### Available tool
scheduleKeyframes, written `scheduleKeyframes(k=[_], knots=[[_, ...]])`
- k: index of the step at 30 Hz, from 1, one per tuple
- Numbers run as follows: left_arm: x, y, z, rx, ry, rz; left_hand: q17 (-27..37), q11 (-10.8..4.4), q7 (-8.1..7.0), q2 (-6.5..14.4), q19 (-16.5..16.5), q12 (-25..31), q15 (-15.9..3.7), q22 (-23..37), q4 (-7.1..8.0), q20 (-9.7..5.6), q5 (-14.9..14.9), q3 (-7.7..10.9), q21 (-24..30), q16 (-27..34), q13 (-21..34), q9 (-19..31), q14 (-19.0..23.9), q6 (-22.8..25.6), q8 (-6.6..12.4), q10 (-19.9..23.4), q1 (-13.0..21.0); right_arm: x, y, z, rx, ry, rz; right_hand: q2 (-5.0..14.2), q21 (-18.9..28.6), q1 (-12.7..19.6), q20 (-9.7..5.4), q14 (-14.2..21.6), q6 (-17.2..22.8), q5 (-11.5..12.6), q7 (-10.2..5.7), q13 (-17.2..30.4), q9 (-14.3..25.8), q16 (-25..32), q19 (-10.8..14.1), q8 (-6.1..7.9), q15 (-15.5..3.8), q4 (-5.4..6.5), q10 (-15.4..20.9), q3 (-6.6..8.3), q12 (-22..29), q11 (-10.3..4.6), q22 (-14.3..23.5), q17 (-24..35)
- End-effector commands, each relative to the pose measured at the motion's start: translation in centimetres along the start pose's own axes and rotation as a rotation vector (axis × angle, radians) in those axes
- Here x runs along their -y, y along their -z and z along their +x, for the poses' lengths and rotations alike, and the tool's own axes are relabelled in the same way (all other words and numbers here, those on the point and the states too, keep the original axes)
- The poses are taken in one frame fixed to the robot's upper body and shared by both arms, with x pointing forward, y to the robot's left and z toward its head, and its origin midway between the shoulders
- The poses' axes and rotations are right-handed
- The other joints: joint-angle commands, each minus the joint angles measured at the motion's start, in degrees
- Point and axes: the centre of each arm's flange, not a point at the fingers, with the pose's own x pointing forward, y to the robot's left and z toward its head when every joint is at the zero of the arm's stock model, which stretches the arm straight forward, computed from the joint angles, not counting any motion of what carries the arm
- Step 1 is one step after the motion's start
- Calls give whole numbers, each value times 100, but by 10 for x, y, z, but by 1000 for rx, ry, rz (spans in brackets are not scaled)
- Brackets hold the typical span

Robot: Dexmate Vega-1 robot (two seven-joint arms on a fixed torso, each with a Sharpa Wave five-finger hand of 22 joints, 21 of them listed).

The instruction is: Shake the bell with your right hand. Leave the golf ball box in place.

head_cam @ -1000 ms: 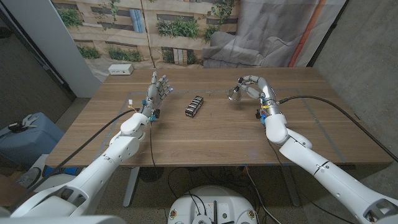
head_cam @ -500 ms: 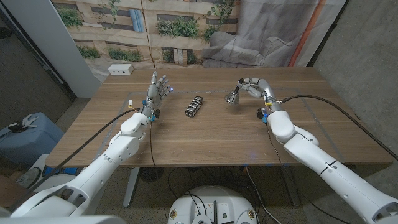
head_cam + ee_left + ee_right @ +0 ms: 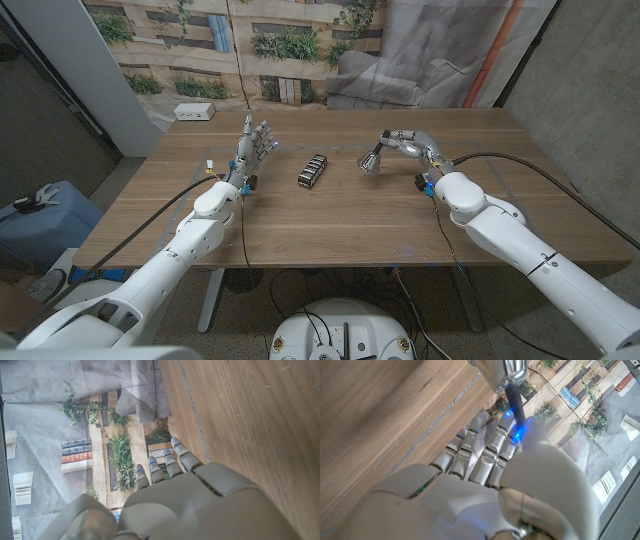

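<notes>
The right hand (image 3: 408,143) grasps the bell (image 3: 370,161) by its dark handle, tilted, at three o'clock from the golf ball box (image 3: 313,170). The left hand (image 3: 254,146) stands released, fingers up, at nine o'clock from the box on the bench (image 3: 330,225).

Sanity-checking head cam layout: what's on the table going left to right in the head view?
White box at the far edge → left hand, fingers up and apart, holding nothing → golf ball box → bell → right hand, gripping the bell's handle.
</notes>
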Motion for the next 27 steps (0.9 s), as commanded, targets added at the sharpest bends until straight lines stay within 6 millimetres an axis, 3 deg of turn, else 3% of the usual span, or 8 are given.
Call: scheduleKeyframes(k=[1, 9, 15, 27], knots=[[0, 0, 0, 1, 0, 0, 26, -38, -45, 57, 46, 34, -562, 32, 39, 8, 36, 0, 39, 31, 28, 25, 46, -1, 32, 23, 10, 0, -1, -2, -58, -69, 104, 48, -30, -80, -232, 50, 145, 48, 38, 10, 24, -46, -28, 38, -893, -20, 70, 18, 42, 20, 15, -8], [0, 0, 0, 1, 0, 0, 26, -38, -45, 57, 44, 32, -559, 32, 39, 8, 36, 0, 39, 31, 28, 25, 46, 1, 33, 17, 10, -2, 0, -3, -83, -81, 145, 69, -34, -143, -206, 68, 187, 46, 104, 9, 17, -56, -52, 47, -876, -7, 121, 10, 50, 24, 14, -15], [0, 0, 0, 1, 0, 0, 26, -33, -45, 58, 45, 31, -564, 32, 39, 2, 36, 0, 39, 33, 28, 25, 51, 1, 33, 15, 10, -3, -1, -8, -14, -22, 59, 55, -27, -168, -195, 81, 197, 43, 103, 6, 12, -49, -43, 45, -874, -18, 146, -4, 51, 26, 14, -10], [0, 0, 0, 1, 0, 0, 26, -34, -45, 57, 46, 31, -561, 32, 39, 8, 37, 0, 40, 33, 28, 25, 51, 1, 33, 16, 10, -6, -5, -13, 118, 87, -88, -44, -14, -40, -188, 105, 202, 44, 3, 4, 2, 20, -17, 28, -923, -200, 158, -20, 33, 15, 11, 42]])
